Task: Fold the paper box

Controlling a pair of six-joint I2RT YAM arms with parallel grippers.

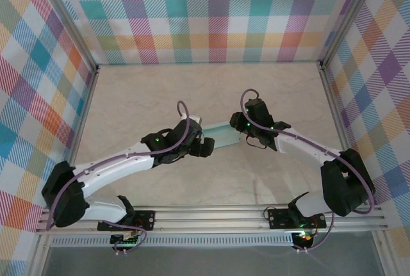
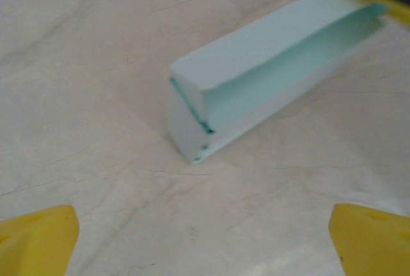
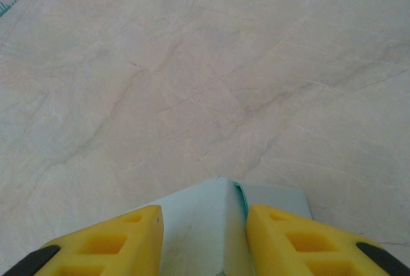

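Your two arms meet over the middle of the table (image 1: 141, 97), elbows bowed outward and wrists turned in toward each other, with the box (image 1: 222, 136) between them. The left arm stretches from its base up and to the right, forearm low over the table, and its gripper (image 1: 205, 146) stops just short of the box's near end. In the left wrist view, its yellow fingers (image 2: 38, 241) sit far apart at the bottom corners, spread wide with nothing but bare table between them, while the box is ahead, held up off the surface and apart from them. The box is a long, slim mint-teal form. The end facing the left gripper is folded shut, and one long side gapes slightly along its seam. The right arm comes in from the opposite side, upper arm raised and forearm sloping down and left to the box's other end. There the right gripper (image 3: 204, 237) is pinching the box, with one yellow finger (image 3: 109, 244) against each side of the pale card and a folded ridge running up between them. From the left wrist, a yellow tip of that right gripper shows touching the box's far end. Plaid walls (image 1: 211, 13) ring the table.
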